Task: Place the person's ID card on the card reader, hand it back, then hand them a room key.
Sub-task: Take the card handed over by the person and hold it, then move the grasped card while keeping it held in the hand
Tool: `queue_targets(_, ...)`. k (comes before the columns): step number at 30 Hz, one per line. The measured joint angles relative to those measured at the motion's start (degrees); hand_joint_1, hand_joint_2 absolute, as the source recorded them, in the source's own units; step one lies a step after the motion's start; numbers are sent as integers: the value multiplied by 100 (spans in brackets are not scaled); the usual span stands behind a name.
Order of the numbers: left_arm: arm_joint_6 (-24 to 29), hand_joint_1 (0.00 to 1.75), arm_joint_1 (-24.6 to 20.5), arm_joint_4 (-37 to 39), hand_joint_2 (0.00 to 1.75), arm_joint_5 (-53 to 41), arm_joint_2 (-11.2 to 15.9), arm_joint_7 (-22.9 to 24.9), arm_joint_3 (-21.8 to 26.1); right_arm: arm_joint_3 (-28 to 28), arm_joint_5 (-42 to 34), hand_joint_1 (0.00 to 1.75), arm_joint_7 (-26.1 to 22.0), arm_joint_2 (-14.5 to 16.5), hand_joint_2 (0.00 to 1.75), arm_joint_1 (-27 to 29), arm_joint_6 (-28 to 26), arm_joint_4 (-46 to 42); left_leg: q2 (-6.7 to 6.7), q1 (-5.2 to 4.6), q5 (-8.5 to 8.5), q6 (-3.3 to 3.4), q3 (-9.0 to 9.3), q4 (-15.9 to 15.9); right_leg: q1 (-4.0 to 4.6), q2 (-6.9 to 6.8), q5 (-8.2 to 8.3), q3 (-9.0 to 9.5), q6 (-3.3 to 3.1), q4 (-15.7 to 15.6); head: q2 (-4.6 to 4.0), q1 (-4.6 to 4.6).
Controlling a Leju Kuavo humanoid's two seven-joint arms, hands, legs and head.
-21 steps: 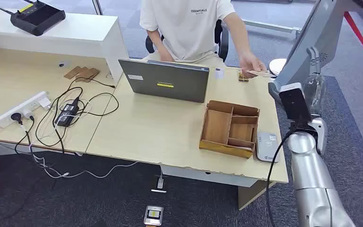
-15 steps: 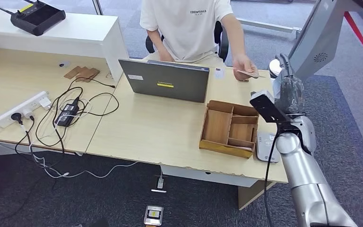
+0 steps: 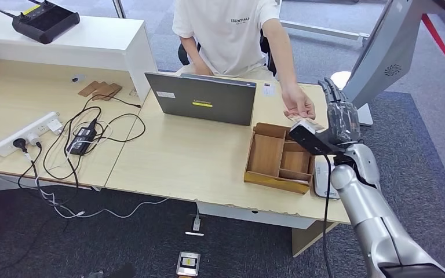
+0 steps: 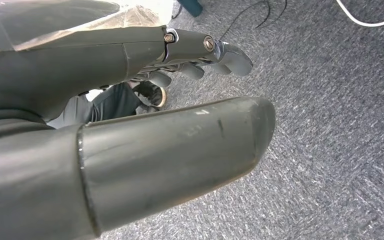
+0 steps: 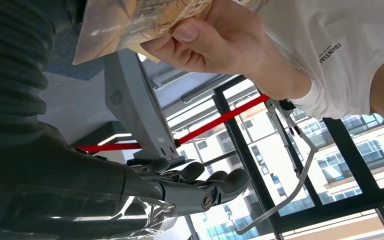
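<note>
Right hand (image 3: 337,119) is hovering open over the tabletop's (image 3: 197,162) right end, fingers straight, holding nothing. Person's hand (image 3: 299,107) is offering the card (image 5: 130,22) just beside it; wrist view shows the card pinched by their thumb, not touching the robot's fingers. Left hand (image 4: 130,115) is hanging over carpet, fingers apart, empty. Advice: slide thumb under the card, pinch the free edge, wait for release. Reader (image 3: 326,179) is sitting right of the wooden tray (image 3: 281,157). Laptop (image 3: 203,99), power strip (image 3: 26,134) and cables are also lying on the tabletop; office carpet, glass walls around.
</note>
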Motion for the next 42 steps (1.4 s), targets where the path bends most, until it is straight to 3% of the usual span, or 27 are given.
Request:
queue_targets(4, -1, 0, -10, 0, 0, -12, 0, 2, -27, 10, -38, 166, 1, 12, 175, -47, -104, 157, 0, 0, 0, 0, 0, 0, 0, 0, 0, 0, 0, 0, 0, 1)
queue_targets(5, -4, 0, -13, -1, 0, -15, 0, 4, -36, 10, -50, 170, 0, 13, 175, -53, -114, 190, 0, 0, 0, 0, 0, 0, 0, 0, 0, 0, 0, 0, 0, 1)
queue_targets(35, -42, 0, -56, -11, 0, -38, -12, 37, -172, 4, -550, 175, -295, 43, 175, -119, -376, 698, 3, 0, 0, 0, 1, 1, 0, 2, 0, -1, 0, 0, 0, 0)
queue_targets(42, -31, 0, -47, -11, 0, 43, -14, 37, -182, -63, -704, 175, -283, -99, 175, -129, -459, 595, 3, 0, 0, 0, 2, 1, -1, 2, 1, 0, 0, 0, 0, 0)
